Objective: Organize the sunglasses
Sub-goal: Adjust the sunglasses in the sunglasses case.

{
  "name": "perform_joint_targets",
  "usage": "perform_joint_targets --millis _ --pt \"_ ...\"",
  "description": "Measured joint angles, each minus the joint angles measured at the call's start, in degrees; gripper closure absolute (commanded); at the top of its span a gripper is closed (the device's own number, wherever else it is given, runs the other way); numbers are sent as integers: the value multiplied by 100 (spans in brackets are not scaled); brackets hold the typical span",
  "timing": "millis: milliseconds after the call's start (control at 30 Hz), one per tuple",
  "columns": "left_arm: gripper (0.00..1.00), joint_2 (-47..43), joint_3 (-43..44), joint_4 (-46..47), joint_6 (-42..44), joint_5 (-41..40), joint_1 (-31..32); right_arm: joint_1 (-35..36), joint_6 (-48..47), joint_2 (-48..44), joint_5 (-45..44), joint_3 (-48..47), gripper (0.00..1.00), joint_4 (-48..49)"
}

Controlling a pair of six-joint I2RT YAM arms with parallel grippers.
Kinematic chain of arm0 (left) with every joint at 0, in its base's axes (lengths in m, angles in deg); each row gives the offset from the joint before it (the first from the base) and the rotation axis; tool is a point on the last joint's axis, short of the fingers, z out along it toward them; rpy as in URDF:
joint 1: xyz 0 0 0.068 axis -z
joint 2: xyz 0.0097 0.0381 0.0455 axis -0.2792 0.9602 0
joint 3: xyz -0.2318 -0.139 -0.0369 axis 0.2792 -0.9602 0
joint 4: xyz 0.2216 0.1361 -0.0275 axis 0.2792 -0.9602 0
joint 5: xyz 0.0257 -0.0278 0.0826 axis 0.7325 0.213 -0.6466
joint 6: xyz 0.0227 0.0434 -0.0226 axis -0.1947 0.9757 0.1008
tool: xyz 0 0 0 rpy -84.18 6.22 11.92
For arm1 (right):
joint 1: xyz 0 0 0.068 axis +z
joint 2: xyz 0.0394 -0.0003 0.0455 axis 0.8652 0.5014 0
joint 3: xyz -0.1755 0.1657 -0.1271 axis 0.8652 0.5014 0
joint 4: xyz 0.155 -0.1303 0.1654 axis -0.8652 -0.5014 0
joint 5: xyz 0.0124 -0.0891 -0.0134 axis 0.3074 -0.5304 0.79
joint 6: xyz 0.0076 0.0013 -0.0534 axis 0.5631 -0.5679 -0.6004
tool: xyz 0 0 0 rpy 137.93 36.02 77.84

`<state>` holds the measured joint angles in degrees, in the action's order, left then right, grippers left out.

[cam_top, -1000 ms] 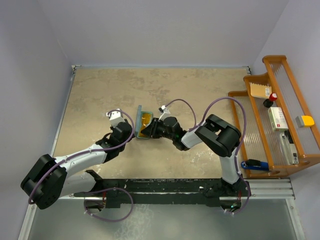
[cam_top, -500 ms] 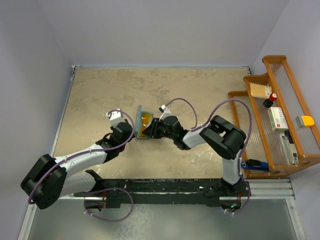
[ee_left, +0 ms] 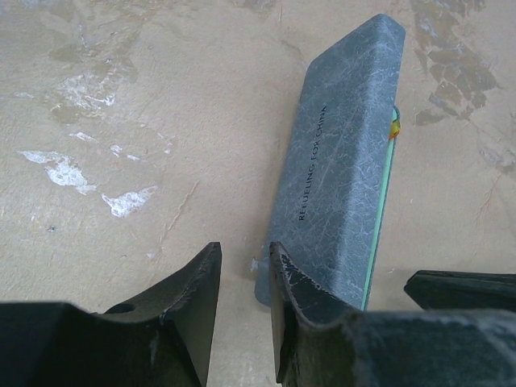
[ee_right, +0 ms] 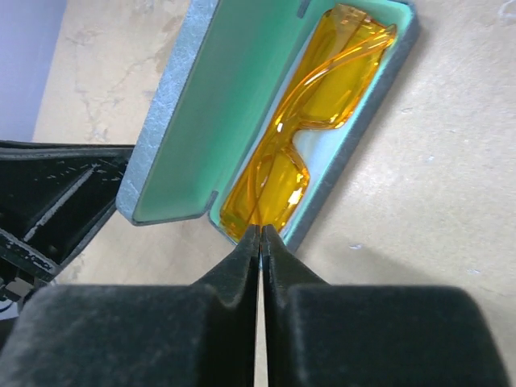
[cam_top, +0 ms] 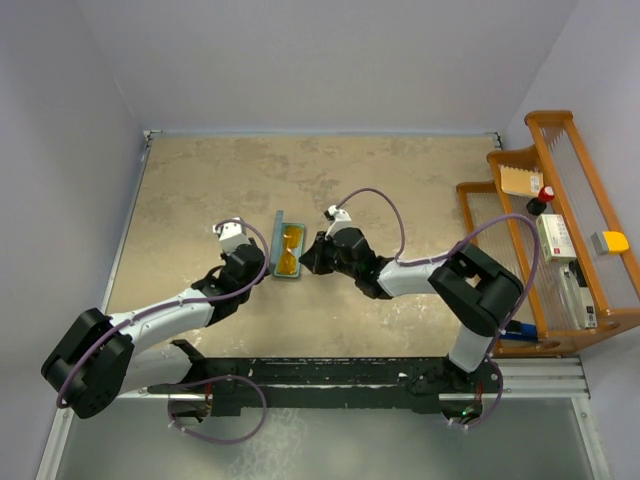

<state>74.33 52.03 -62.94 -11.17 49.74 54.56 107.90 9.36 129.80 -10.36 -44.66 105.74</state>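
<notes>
Sunglasses [ee_right: 322,105], amber, lying in open case [ee_right: 230,105]
Probably light, brittle, slick; thin frame bridge offering best hold; right gripper [ee_right: 260,232] resting closed, empty

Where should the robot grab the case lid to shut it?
Probably its free long edge, from above. The lid stands nearly upright and thin, so a pinch fits over the grey outside and green lining, clear of the sunglasses.

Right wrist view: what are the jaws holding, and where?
Nothing. The right gripper is shut empty, its tips at the near rim of the case; the sunglasses lie inside.
</notes>
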Motion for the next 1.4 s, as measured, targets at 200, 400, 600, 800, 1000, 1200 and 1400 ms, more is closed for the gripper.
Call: perform_joint_targets --millis 200,400,600,800,1000,1200,1400 --pt "73 133 0 52 2 -11 0 -44 -417 -120 -334 -140 100 -531" --pt "73 365 55 90 46 -50 0 -151 -699 28 -461 -518 100 -791" --pt "73 503 238 133 114 -114 0 -297 -929 494 -479 -1209 100 -944" --pt "73 608 291 149 155 -127 0 -413 -1010 890 -391 -1781 100 -1071" --pt "73 614 291 142 160 -142 0 -435 -1027 1285 -227 -2002 100 -1137" --pt "73 614 293 136 162 -162 0 -435 -1023 1460 -116 -2035 100 -1176" --pt "73 614 293 133 164 -164 0 -435 -1023 1495 -37 -2103 100 -1172"
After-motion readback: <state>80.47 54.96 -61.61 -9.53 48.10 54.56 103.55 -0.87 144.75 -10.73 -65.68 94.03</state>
